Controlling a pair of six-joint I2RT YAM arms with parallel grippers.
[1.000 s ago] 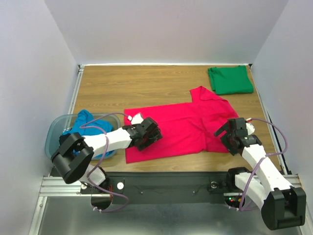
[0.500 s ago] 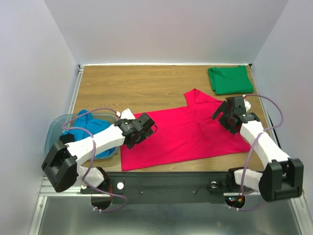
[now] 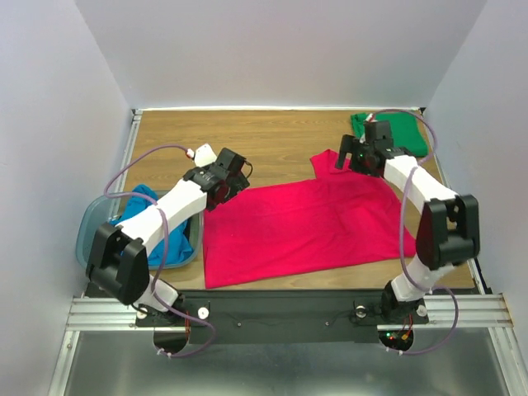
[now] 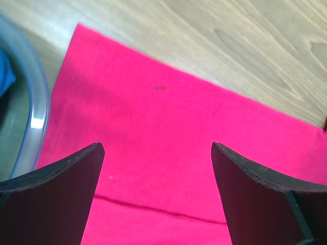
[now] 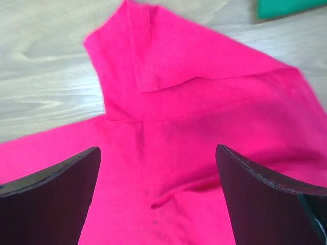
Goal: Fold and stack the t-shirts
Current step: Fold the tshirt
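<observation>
Jaws apart and empty, the left end effector (image 3: 226,176) and right end effector (image 3: 351,157) hover over opposite far corners of the crimson-pink t-shirt (image 3: 305,227), lying left-to-right.

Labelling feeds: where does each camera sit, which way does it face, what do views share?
Top external: above, behind the bases, facing down at the table; both arms show.
Left wrist: rides the left gripper, facing down between its fingers onto the crimson-pink t-shirt.
Right wrist: rides the right gripper, facing down between its fingers onto that shirt's sleeve.
Shared: all show that shirt.
</observation>
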